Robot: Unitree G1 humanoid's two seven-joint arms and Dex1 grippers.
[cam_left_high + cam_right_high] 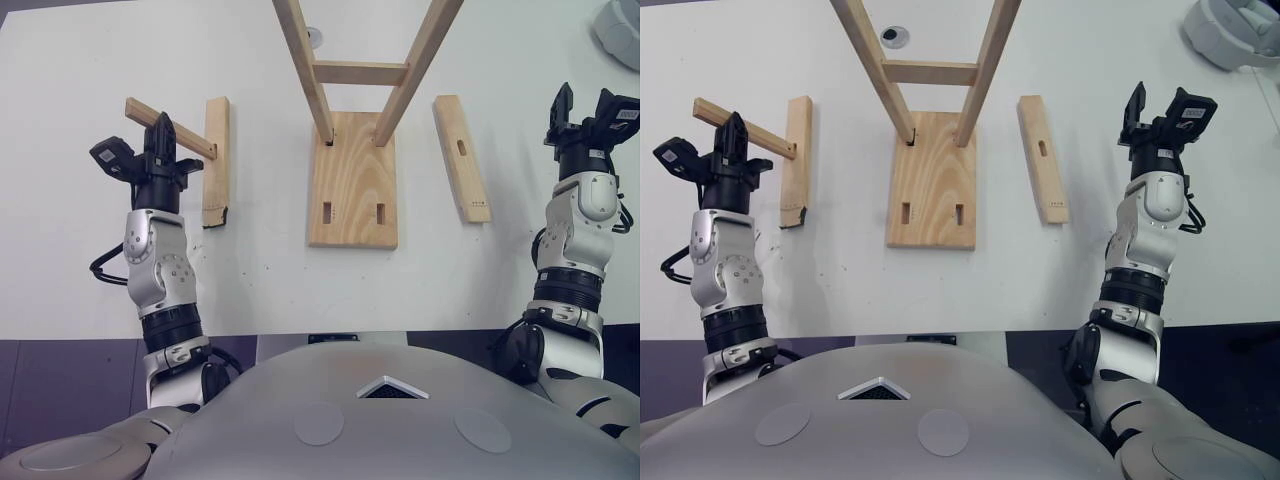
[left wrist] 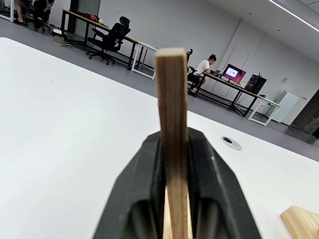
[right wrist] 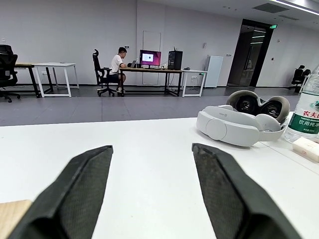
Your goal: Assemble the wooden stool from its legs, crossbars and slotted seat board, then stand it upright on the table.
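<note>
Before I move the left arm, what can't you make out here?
- Upper ends of the two upright wooden legs: cut off by the head views' top edge.
- Whether the thin wooden crossbar is seated in the flat wooden leg: joint too small in the head views; black fingers of the left gripper hide the bar's lower part in its wrist view.

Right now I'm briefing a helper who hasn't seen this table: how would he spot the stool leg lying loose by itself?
Find the seat board flat in the middle of the table, two legs standing in it. The loose leg lies beside the board, on the right. Unlike the left leg, whose crossbar the left gripper grips, its slot is empty.
</note>
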